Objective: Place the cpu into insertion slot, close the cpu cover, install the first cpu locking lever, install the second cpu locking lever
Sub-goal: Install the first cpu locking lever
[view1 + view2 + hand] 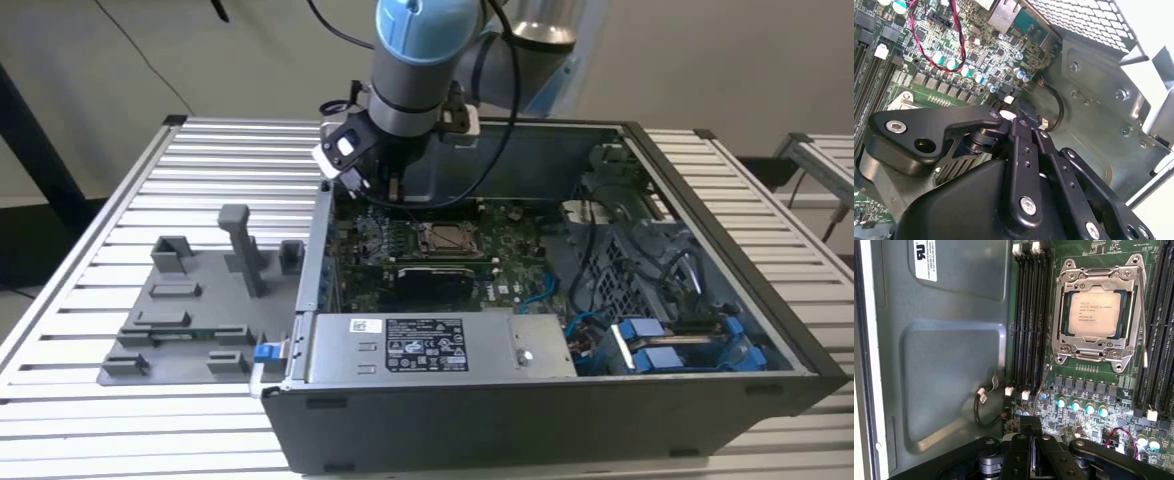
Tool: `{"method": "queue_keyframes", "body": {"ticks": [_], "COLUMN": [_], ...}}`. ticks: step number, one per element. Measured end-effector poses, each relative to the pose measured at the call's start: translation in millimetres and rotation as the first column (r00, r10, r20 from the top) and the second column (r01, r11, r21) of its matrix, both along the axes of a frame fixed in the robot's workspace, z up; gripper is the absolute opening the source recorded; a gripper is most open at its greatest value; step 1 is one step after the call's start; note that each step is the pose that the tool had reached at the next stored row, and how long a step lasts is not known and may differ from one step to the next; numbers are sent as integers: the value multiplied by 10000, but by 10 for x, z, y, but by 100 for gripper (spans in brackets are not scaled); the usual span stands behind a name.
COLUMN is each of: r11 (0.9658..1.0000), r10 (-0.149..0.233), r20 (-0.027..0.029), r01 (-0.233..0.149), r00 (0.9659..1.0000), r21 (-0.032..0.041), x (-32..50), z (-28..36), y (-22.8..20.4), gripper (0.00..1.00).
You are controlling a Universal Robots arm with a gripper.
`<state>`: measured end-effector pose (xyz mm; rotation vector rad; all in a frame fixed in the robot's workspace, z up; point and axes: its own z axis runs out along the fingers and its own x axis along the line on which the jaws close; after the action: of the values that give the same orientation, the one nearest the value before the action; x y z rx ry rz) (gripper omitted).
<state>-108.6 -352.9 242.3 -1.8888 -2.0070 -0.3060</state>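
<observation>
Black pincer (1030, 424), jaws pinched narrow and holding nothing, hovers near the square silvery-beige cpu (1091, 314), framed by its thin metal cpu cover (1097, 276).

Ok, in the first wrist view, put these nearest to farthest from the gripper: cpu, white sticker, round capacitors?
1. round capacitors, on the board near the gripper.
2. cpu, under the cpu cover.
3. white sticker, far along the case wall.

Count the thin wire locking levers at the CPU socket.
2. One thin silvery wire lever lies along one side of the silvery square cover frame; the second lever slants away from the frame's opposite side toward the black memory slots. None seems hidden.
</observation>
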Motion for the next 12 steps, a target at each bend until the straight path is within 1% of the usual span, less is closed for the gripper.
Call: {"method": "queue_keyframes", "body": {"ticks": [3, 7, 12], "r11": [10000, 10000, 9999], "r10": [1, 1, 1], "r20": [0, 5, 3], "r01": [-1, -1, -1], "r00": [10000, 10000, 10000], "r21": [24, 69, 111], "x": [19, 22, 22], "z": [1, 7, 41], "y": [-18, -45, -82], "gripper": [11, 11, 11]}}
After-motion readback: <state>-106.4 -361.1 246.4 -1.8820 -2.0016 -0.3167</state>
